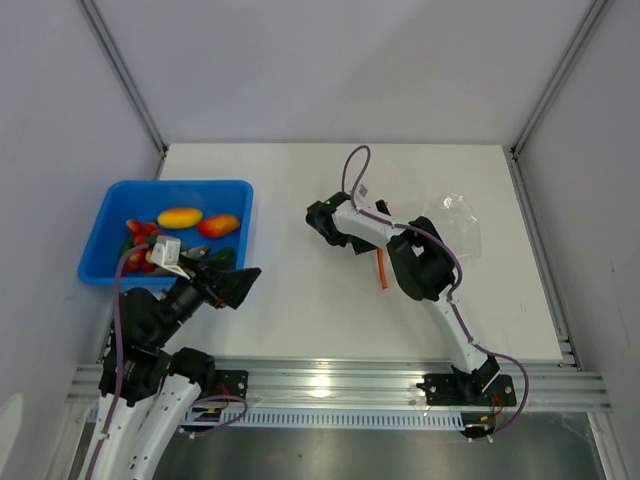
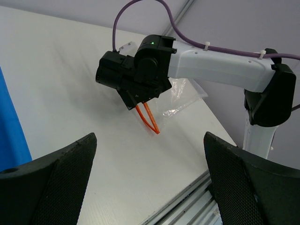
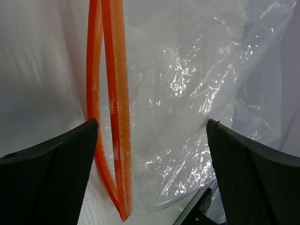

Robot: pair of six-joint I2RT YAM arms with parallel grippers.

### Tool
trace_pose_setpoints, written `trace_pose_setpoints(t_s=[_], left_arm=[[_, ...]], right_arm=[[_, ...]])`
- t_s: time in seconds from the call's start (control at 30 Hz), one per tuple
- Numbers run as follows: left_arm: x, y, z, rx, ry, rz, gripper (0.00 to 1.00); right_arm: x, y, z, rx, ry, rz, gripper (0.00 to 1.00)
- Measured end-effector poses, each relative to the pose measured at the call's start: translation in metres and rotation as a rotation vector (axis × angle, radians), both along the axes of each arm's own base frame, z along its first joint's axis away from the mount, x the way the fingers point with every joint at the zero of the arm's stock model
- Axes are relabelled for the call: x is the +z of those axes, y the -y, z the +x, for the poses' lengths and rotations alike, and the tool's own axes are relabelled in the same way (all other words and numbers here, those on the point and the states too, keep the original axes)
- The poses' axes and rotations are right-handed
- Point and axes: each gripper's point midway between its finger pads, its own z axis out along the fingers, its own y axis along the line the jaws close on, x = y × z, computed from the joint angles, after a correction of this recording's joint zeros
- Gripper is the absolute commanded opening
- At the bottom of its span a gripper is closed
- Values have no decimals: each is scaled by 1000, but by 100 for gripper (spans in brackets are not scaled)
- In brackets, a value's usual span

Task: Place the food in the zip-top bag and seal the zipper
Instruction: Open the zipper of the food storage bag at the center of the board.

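The food lies in the blue tray (image 1: 175, 185): two yellow-orange mangoes (image 1: 180, 217), small red pieces (image 1: 140, 230) and a green pepper (image 1: 222, 255). The clear zip-top bag (image 1: 458, 228) lies crumpled on the table right of centre and shows in the right wrist view (image 3: 197, 93). Its red-orange zipper (image 3: 115, 93) is parted into two strips that meet at one end (image 1: 382, 268). My right gripper (image 3: 152, 173) is open and empty just above the bag's mouth (image 2: 150, 119). My left gripper (image 2: 150, 187) is open and empty above the table, by the tray's near right corner (image 1: 238, 285).
The tray's blue wall shows at the left edge of the left wrist view (image 2: 7, 126). The right arm (image 1: 435, 265) reaches over the bag. Grey walls bound the table on three sides. A metal rail (image 1: 330, 378) runs along the near edge.
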Motion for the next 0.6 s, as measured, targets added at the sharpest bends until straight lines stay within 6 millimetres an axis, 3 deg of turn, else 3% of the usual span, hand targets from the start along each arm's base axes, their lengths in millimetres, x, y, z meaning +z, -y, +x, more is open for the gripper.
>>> trace_pose_setpoints(t_s=[0.1, 0.2, 0.3, 0.33, 0.37, 0.6], left_arm=[[0, 0, 0, 0, 2, -1, 96], [0, 0, -1, 0, -1, 0, 96], [-2, -1, -1, 1, -6, 2, 96], [-2, -1, -2, 1, -6, 2, 96], [-2, -1, -2, 5, -5, 2, 96], [-3, -2, -2, 8, -3, 8, 96]], right_arm=[[-8, 2, 1, -2, 0, -31, 90], [-11, 6, 4, -18, 29, -47, 77], [-10, 10, 8, -31, 64, -59, 48], [-8, 11, 9, -32, 77, -66, 29], [-7, 12, 9, -31, 87, -75, 21], [-7, 15, 7, -28, 115, -104, 0]])
